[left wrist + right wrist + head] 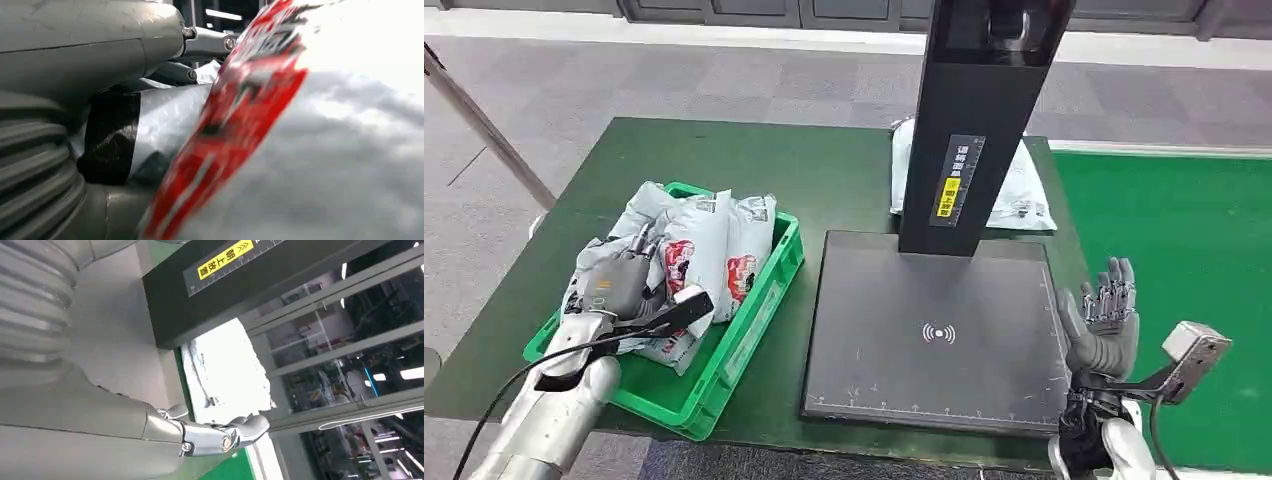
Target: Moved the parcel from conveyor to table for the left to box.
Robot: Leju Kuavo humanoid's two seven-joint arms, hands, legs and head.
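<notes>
Head view had your left hand (619, 280) down in the green crate (754, 315), its fingers (639, 243) buried among the red-and-white bags (694, 245) piled there. Whether they were clamped on one or just resting, you couldn't tell; the left wrist view gave only a blurred red-printed bag (240, 125) pressed close against the hand. Your right hand (1107, 322) stood at the bench's (684, 150) right edge beside the black scanner plate (934, 330), fingers wide and holding nothing. The white parcel (1024, 190) lay at the far side of the bench, behind the scanner's upright post (969, 130), partly hidden by it; the right wrist view showed that parcel (225, 370) past the post's base too. So my read: one parcel was off the green conveyor (1174, 250) and sitting on the bench, but not yet boxed. Left for you was the reach across for it and the drop into the crate.
</notes>
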